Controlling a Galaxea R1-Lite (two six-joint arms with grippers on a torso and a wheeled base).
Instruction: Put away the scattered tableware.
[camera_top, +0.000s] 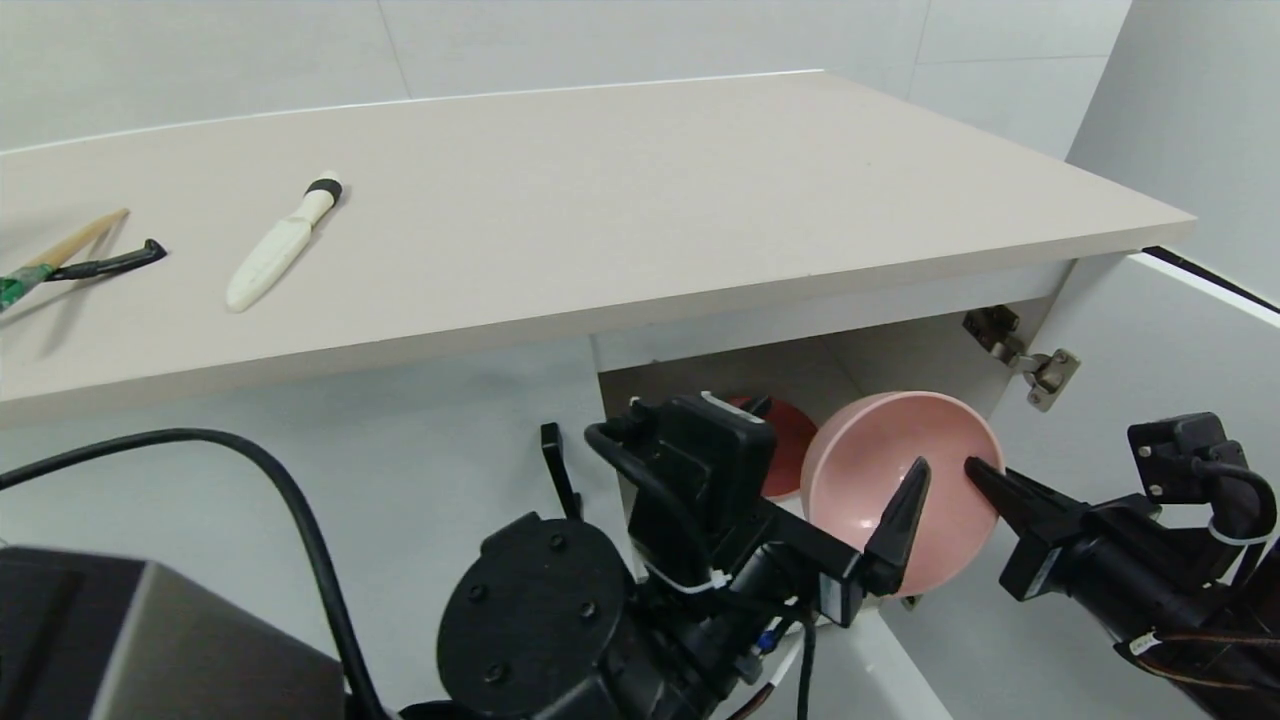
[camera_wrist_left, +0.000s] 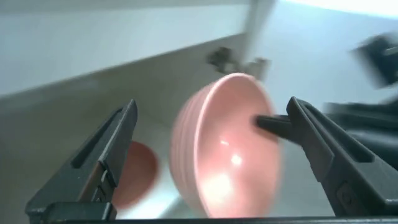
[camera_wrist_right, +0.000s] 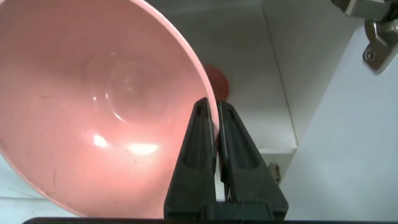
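Note:
A pink bowl (camera_top: 885, 480) hangs tilted at the mouth of the open cabinet under the counter, its opening turned toward me. My right gripper (camera_wrist_right: 216, 127) is shut on the bowl's rim and comes in from the right (camera_top: 978, 470). My left gripper (camera_wrist_left: 211, 134) is open. Its fingers stand apart on either side of the pink bowl (camera_wrist_left: 227, 149) without touching it, and one fingertip (camera_top: 912, 490) shows in front of the bowl's inside. A red bowl (camera_top: 792, 440) sits farther back on the cabinet shelf.
The cabinet door (camera_top: 1150, 340) stands open to the right on its hinge (camera_top: 1040, 372). On the counter (camera_top: 620, 190) above lie a cream sheathed knife (camera_top: 280, 245), a wooden utensil (camera_top: 65, 250) and a black utensil (camera_top: 110, 263) at the far left.

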